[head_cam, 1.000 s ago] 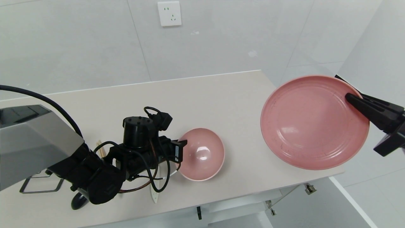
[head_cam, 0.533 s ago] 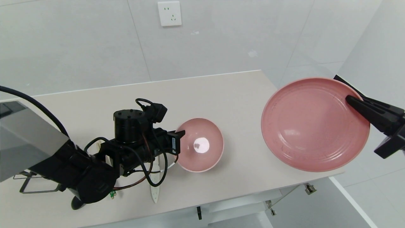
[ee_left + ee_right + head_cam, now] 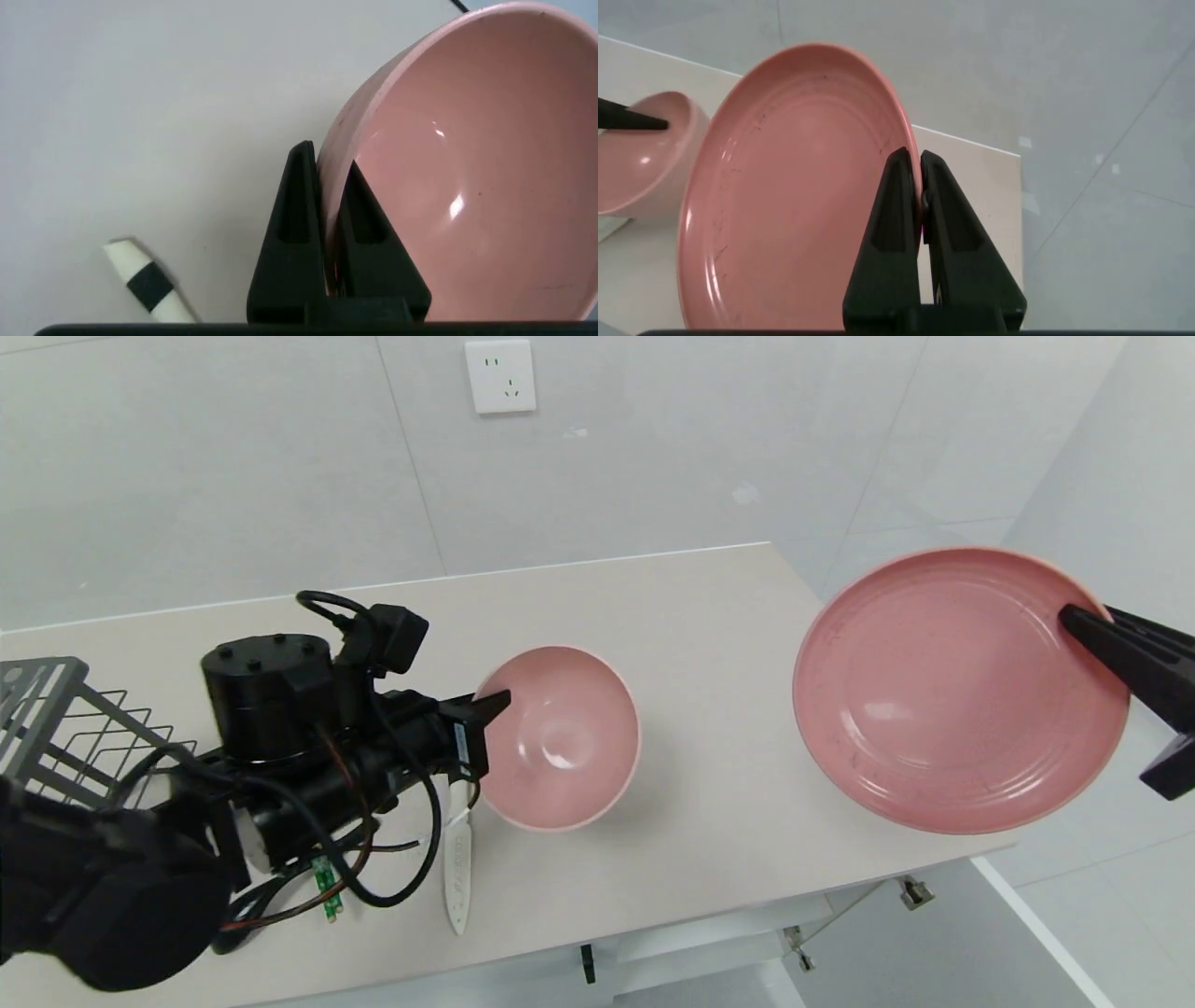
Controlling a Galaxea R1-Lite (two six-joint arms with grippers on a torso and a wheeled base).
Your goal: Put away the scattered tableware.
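Head view: left gripper clamped on pink bowl rim, bowl tilted, mid-counter; right gripper pinching pink plate rim at counter's right edge.

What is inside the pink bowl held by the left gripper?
The pink bowl looks empty: bare pink inside with glare. The left gripper has one of its fingers inside the rim, covering a small strip.

There's the pink bowl, tilted, glossy inside facing up and out, its nine-o'clock rim pinched in the left gripper. At its three o'clock is the wide pink plate, ringed and tilted, rim clamped by the right gripper. A white utensil lies flat at the bowl's seven o'clock.
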